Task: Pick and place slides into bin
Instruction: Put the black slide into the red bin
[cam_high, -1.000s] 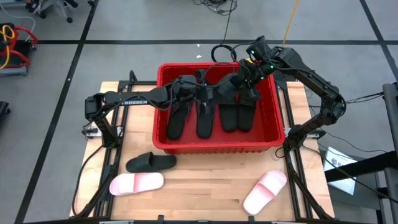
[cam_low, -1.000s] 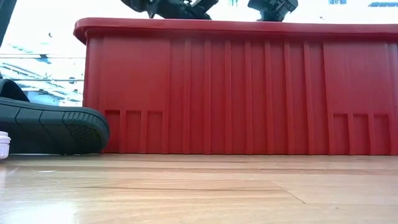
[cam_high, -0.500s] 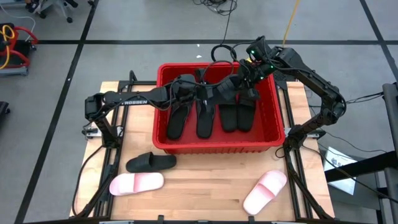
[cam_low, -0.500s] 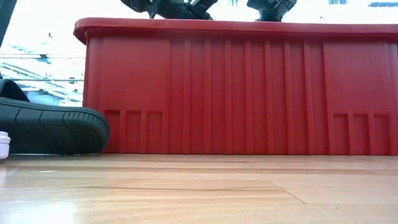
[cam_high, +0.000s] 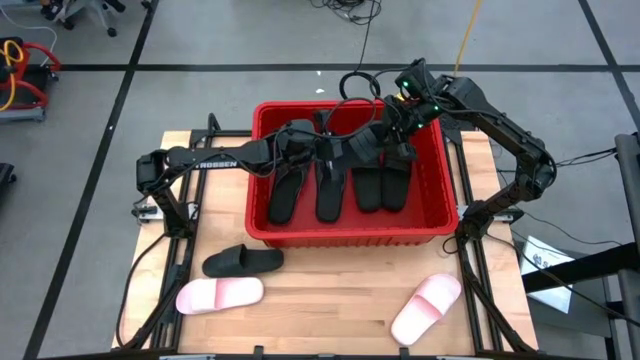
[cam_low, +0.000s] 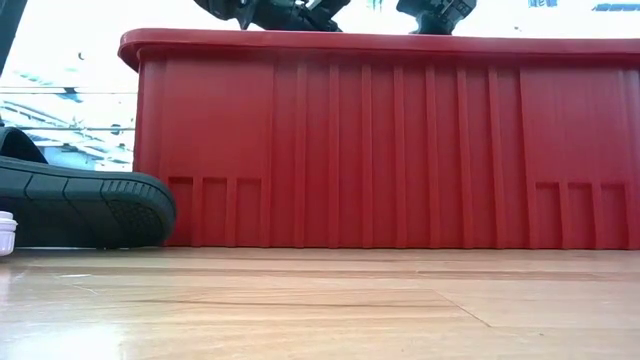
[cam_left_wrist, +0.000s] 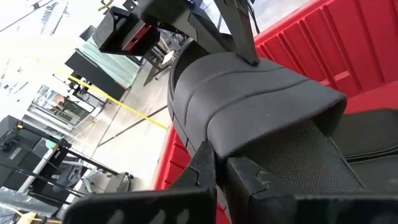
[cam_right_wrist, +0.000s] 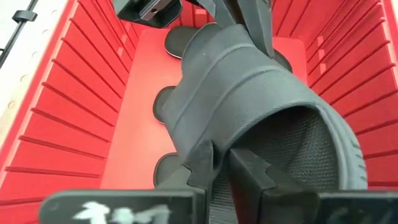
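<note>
Left gripper (cam_high: 322, 152), over bin (cam_high: 262, 232) centre, has just closed from about a third open to clamped on edge of black slide (cam_left_wrist: 249, 118) held above bin. Right gripper (cam_high: 385, 140), at 1 o'clock of bin, pinches same slide's other edge (cam_right_wrist: 261, 106), fingers starting to ease. Looks like handover; drop into bin likely next.

Four black slides (cam_high: 340, 185) lie in bin. Wooden table (cam_high: 330, 310): black slide (cam_high: 243, 261) at 7 o'clock, pink slide (cam_high: 220, 294) below it, pink slide (cam_high: 426, 308) at 5 o'clock. Grey floor (cam_high: 200, 40), cables around.
</note>
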